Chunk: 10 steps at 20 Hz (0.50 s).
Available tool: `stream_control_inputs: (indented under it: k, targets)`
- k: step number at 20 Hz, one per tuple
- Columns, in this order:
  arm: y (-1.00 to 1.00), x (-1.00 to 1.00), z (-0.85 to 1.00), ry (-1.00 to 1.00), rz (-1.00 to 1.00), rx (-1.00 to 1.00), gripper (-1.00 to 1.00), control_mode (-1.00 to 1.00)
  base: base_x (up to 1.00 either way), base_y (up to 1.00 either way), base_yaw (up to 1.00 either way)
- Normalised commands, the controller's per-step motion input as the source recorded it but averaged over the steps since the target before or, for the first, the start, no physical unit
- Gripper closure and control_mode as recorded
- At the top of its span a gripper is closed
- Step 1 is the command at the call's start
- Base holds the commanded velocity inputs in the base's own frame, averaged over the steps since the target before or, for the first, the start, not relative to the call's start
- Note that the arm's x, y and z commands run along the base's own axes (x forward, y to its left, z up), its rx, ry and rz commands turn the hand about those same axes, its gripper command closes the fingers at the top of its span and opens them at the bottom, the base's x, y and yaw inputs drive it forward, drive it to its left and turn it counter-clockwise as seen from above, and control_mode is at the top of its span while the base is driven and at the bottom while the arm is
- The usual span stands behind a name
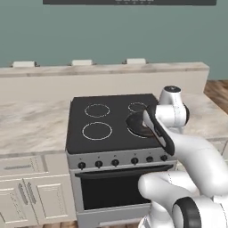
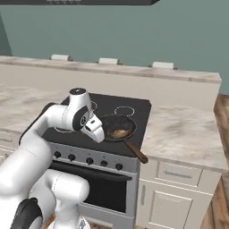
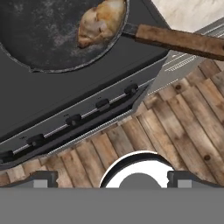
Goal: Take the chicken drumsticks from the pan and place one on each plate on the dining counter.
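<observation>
1. A round black shallow frying pan [image 2: 118, 127] sits on the front right ring of the black stove top [image 1: 104, 124].
2. The pan's long brown wooden handle [image 3: 179, 40] sticks out over the front edge of the stove, toward the pale stone counter [image 2: 188, 134] beside it.
3. Golden-brown lumpy chicken drumsticks [image 3: 101, 22] lie inside the pan, on the side near the handle. In the hand view they look like one clump, so I cannot tell them apart.
4. In the right base view the chicken shows as a small brown lump in the pan.
5. The robot's two-finger claw [image 3: 112, 179] hangs over the front edge of the stove, above the row of dark round knobs [image 3: 73, 119] and the brown wooden floor [image 3: 175, 122].
6. The claw's two dark finger tips [image 3: 43, 178] stand far apart, with nothing between them.
7. The claw is not touching the pan or the chicken. The pan is near it, farther back on the stove.
8. In the left base view the white arm [image 1: 178, 133] hides most of the pan.
9. Behind the stove runs a long beige raised stone counter [image 2: 112, 71]. Three small white things [image 1: 82, 63] sit along its top edge; they are too small to tell what they are.
10. White cupboard doors [image 1: 26, 196] stand to the left of the oven.
</observation>
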Motion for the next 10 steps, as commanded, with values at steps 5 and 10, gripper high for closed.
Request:
stream_control_inputs:
  k: [5,10]
  targets:
    - [0.00,0.00,0.00,0.00,0.00,0.00,-1.00,1.00,0.34,0.26,-0.18]
    - [0.00,0.00,0.00,0.00,0.00,0.00,-1.00,1.00,0.20,0.26,-0.27]
